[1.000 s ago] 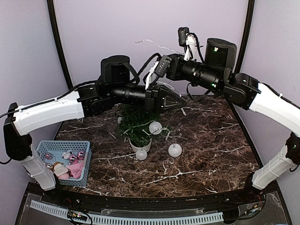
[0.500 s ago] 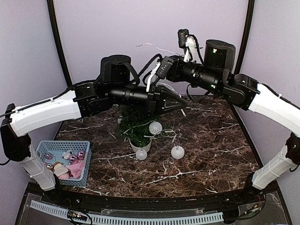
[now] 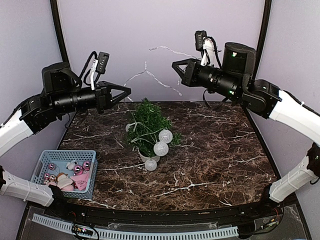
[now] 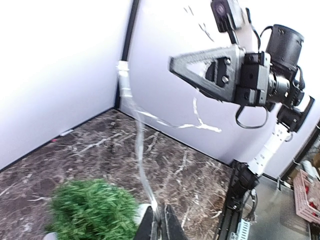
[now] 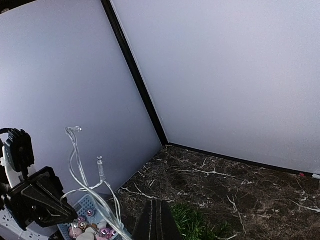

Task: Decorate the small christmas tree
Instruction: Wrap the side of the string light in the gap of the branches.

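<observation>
The small christmas tree (image 3: 145, 124) stands mid-table in a white pot (image 3: 150, 155), with two white balls (image 3: 165, 136) hanging on its right side and a third by the pot. A clear light string (image 3: 145, 71) hangs in the air above it. My left gripper (image 3: 128, 91) is up left of the tree, shut on that light string (image 4: 139, 150), with the tree (image 4: 92, 210) just below its jaws (image 4: 160, 226). My right gripper (image 3: 174, 64) is up right, shut (image 5: 156, 217). Strands of the string (image 5: 95, 192) pass along its left side; no pinch shows.
A blue basket (image 3: 46, 156) with pink baubles and other ornaments sits at the front left of the marble table (image 3: 225, 150); the same basket (image 5: 86, 206) shows in the right wrist view. Pale lavender walls close the back and sides.
The two grippers, close together over the tree before, have pulled apart: the left swung far left, the right drew back right. The string lifted, and a ball hanging from it swung left, in front of the tree.
</observation>
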Controlling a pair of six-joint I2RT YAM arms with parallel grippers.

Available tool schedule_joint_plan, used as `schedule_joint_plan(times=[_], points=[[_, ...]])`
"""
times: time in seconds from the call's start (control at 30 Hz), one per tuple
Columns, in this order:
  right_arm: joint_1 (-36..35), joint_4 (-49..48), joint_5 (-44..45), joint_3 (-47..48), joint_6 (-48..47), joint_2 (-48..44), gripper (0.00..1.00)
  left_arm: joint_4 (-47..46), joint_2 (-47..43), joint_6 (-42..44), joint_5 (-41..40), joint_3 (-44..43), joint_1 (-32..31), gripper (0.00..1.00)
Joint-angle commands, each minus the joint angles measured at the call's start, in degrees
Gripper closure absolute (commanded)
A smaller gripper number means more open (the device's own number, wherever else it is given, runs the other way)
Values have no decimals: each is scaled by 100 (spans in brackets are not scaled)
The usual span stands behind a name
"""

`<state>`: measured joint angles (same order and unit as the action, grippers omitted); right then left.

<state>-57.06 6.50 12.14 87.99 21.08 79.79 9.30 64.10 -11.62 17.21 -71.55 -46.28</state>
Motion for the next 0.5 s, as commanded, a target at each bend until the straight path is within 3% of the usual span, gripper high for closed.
schedule_joint_plan(times=[0.0,0.47], points=[[66,-148,157,69,-43,-124,100,584,-258,92,-625,-125,181,100],[96,-9,381,35,-73,-255,100,1723,-796,377,-1797,-496,293,100]])
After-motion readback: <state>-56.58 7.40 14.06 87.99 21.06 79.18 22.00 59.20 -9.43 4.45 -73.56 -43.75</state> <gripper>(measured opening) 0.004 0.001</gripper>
